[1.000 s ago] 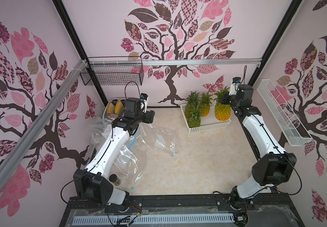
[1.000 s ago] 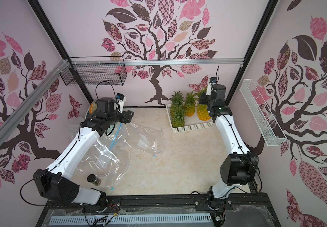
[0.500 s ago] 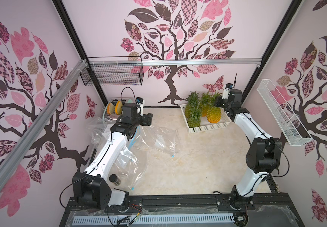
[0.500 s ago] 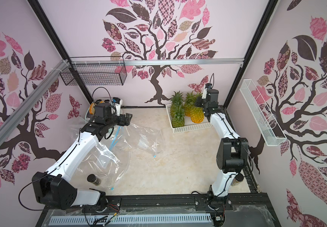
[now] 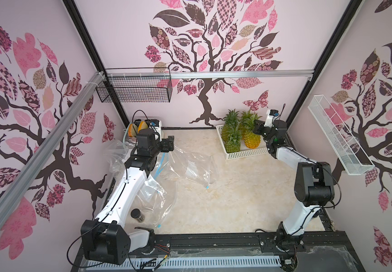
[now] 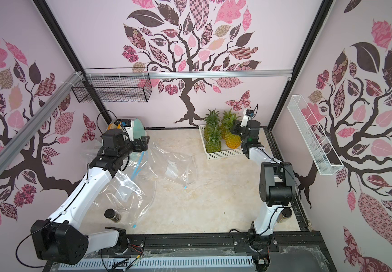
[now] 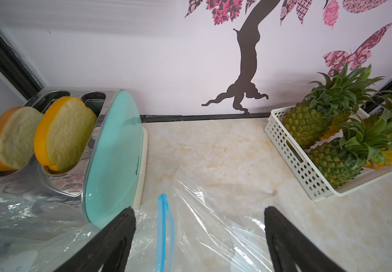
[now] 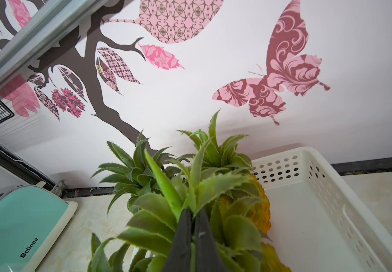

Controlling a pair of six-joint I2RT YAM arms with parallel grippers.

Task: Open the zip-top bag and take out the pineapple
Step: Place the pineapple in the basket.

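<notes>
The right gripper point(image 8: 191, 213), pinched shut on the crown leaves, has brought the yellow pineapple point(image 5: 252, 140) down into the white basket point(image 5: 244, 154), upper right of a top view (only the release is left, I'd say). The left gripper point(image 7: 199, 209) has spread wide, holding nothing, above the empty zip-top bag point(image 5: 190, 164), centre left.

Robot lab booth here, dressed up as a kitchen: tree-decal walls point(image 5: 249, 99), aluminium rail point(image 5: 237, 75), marble-look surface point(image 5: 237, 193), toaster point(image 7: 112, 153) in its far-left corner, black wire basket point(image 5: 135, 88) hanging above.
</notes>
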